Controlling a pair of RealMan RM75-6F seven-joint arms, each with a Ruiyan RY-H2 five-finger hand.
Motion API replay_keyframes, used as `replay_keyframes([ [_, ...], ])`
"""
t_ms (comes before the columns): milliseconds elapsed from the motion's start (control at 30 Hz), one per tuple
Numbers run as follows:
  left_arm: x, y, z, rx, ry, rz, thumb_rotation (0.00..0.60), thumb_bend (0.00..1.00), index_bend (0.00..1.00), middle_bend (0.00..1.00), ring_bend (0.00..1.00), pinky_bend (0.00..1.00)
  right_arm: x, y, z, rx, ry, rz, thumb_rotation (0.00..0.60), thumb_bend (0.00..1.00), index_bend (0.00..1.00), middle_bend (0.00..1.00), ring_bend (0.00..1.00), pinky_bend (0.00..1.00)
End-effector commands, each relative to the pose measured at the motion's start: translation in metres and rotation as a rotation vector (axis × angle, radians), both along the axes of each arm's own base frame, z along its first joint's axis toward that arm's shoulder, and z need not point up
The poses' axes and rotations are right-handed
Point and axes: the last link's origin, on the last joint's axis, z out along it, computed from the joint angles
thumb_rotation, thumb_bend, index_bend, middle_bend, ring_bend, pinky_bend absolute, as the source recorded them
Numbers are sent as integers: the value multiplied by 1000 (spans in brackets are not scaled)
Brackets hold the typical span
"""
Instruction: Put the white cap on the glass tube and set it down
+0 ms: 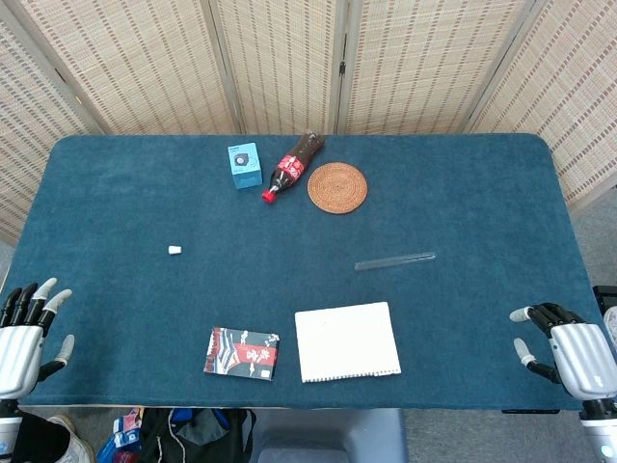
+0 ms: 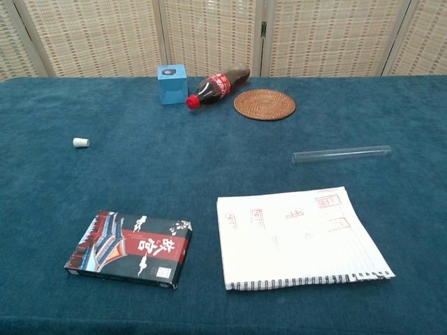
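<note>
The small white cap (image 1: 174, 250) (image 2: 81, 142) lies on the blue cloth at the left. The clear glass tube (image 1: 394, 260) (image 2: 341, 153) lies flat on the cloth right of centre, far from the cap. My left hand (image 1: 27, 333) rests at the table's near left corner, fingers spread, holding nothing. My right hand (image 1: 567, 349) sits at the near right corner, also empty with fingers apart. Neither hand shows in the chest view.
A white spiral notepad (image 1: 347, 341) (image 2: 300, 236) and a dark printed box (image 1: 242, 352) (image 2: 130, 248) lie near the front edge. At the back are a blue box (image 1: 244, 165), a lying cola bottle (image 1: 293, 166) and a round wicker coaster (image 1: 337, 187).
</note>
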Motion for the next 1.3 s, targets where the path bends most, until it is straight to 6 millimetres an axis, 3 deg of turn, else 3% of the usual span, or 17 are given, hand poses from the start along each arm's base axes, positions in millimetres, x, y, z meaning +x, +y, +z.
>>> replay_keyframes([
  [33, 0, 0, 0, -2, 0, -1, 600, 384, 172, 79, 39, 0, 0, 0, 0, 0, -1, 0, 600, 350, 383, 408, 291, 404],
  [433, 2, -1, 1, 2, -4, -7, 600, 383, 176, 79, 39, 0, 2, 2, 2, -5, 3, 9, 600, 350, 383, 408, 291, 404],
  [667, 2, 1, 2, 7, -1, -12, 600, 384, 183, 79, 39, 0, 10, -9, 4, 15, 37, 26, 600, 350, 383, 409, 291, 404],
  [967, 3, 2, 3, 5, 4, -21, 600, 383, 183, 79, 39, 0, 44, -61, 6, 76, 125, 111, 600, 350, 383, 483, 407, 489],
  [1300, 4, 4, 4, 2, 14, -25, 600, 384, 183, 79, 39, 0, 88, -141, -23, 213, 164, 176, 600, 350, 383, 695, 689, 836],
])
